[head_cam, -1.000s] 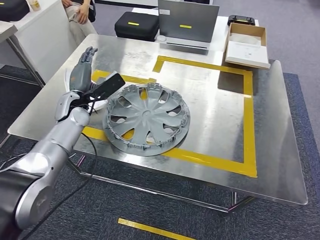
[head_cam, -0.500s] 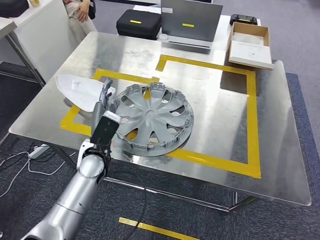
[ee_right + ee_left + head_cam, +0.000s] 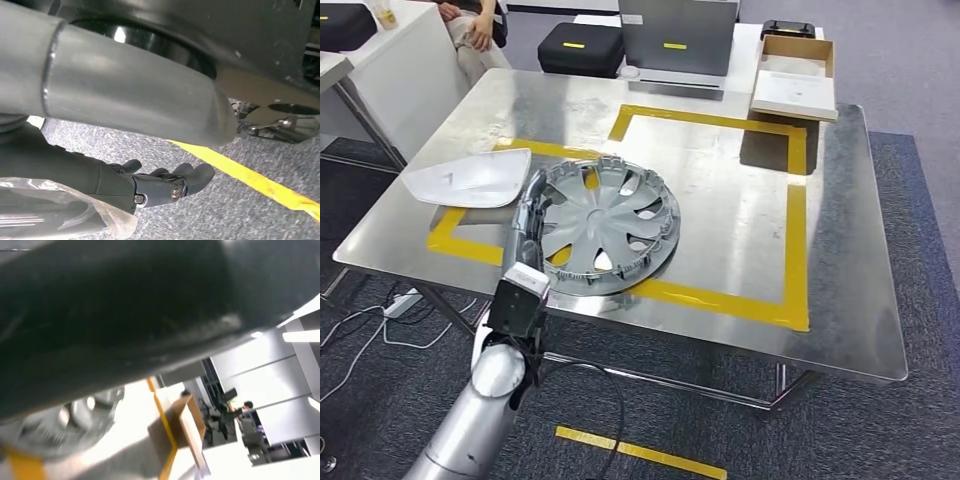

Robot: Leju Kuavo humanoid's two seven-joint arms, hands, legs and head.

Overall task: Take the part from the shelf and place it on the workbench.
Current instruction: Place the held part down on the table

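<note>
The hubcap (image 3: 608, 224), a grey spoked wheel cover, lies flat on the steel workbench (image 3: 727, 210), near its front-left part, overlapping the front run of the yellow tape rectangle (image 3: 794, 240). The left hand (image 3: 525, 215) reaches up along the cover's left rim w/ fingers stretched out & pressed close to the edge; can't tell if it's actually gripping the rim or just touching it. In the left wrist view the cover's rim (image 3: 56, 430) shows blurred under a dark mass, so no help there. Just left of the hand sits a white plastic shell (image 3: 467, 178), apart from the cover. At the far edge: a cardboard box (image 3: 794, 75), a grey laptop w/ a yellow stripe (image 3: 676, 35) & a black case (image 3: 580, 50). A seated person (image 3: 475, 30) at the far left corner. The right hand (image 3: 166, 182) hangs over grey carpet by a yellow floor line (image 3: 264, 185), fingers loosely curled, holding nothing.
</note>
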